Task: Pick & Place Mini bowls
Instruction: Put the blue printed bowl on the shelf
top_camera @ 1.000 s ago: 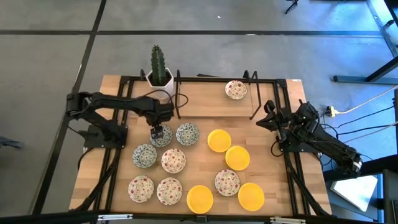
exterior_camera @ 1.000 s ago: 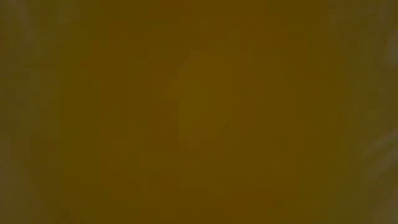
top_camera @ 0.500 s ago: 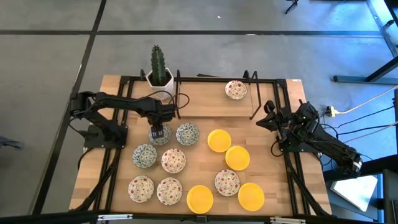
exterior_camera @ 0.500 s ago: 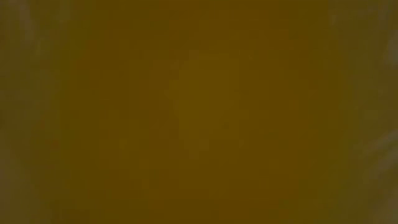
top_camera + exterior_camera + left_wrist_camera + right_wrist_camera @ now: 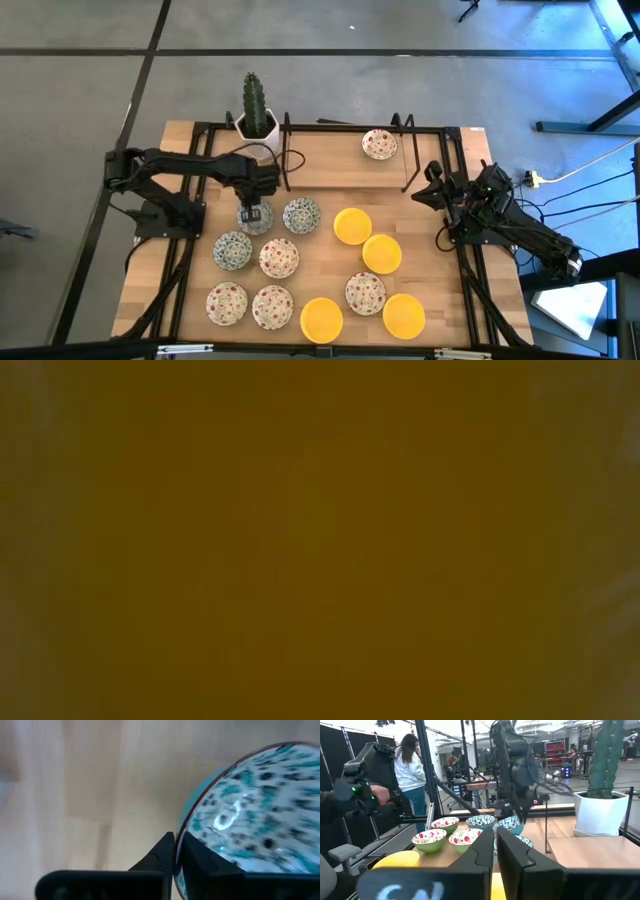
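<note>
Wooden table (image 5: pixel 430 215): left pincer (image 5: pixel 254 213) clamped on blue-green bowl (image 5: pixel 250 810) rim; right pincer (image 5: pixel 437 190) together, idle.

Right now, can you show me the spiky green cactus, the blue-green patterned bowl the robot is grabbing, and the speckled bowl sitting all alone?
Green cactus (image 5: pixel 252 93), high view, middle of its stem.
Blue-green patterned bowl (image 5: pixel 250 820), left wrist view, inside surface.
Lone red-speckled bowl (image 5: pixel 379 144), high view, its centre.

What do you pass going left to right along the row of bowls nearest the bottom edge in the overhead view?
Speckled bowl → second speckled bowl → yellow bowl → third speckled bowl → second yellow bowl.
</note>
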You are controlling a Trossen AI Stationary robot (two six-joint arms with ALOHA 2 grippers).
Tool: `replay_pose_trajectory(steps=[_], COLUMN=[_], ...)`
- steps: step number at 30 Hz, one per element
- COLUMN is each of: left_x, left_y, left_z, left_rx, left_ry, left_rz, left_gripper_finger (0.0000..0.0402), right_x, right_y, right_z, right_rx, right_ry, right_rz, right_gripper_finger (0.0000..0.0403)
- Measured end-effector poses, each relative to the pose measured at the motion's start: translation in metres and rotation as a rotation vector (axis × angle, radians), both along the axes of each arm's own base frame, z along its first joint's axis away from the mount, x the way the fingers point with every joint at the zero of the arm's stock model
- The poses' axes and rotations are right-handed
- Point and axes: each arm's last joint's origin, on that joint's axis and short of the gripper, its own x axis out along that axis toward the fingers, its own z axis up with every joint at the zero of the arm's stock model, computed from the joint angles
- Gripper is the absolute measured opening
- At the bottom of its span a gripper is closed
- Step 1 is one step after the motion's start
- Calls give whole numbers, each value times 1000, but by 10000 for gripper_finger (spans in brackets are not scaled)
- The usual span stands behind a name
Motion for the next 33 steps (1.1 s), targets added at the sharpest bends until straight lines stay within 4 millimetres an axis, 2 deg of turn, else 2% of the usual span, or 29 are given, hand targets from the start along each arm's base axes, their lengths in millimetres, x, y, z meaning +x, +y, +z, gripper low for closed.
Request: replay_pose_trajectory(steps=[3, 10, 17, 23, 28, 33], left_x=[-8, -41, -73, -89, -97, -106], left_y=[0, -8, -19, -30, -35, -37], left_z=[24, 85, 123, 132, 123, 114], left_rx=[106, 202, 204, 218, 252, 252], left_ry=[-46, -351, -697, -966, -1127, -1197], left_rz=[6, 29, 2, -127, -247, -255], left_gripper_finger=[6, 5, 5, 5, 5, 5], right_x=[0, 0, 0, 0, 0, 0], right_y=[0, 0, 0, 0, 0, 0], right_z=[0, 0, 0, 0, 0, 0], right_rx=[0, -2, 1, 1, 1, 1], right_ry=[0, -3, -3, -3, -3, -3], right_rz=[0, -1, -1, -1, -1, -2], right_gripper_finger=[23, 23, 23, 23, 23, 23])
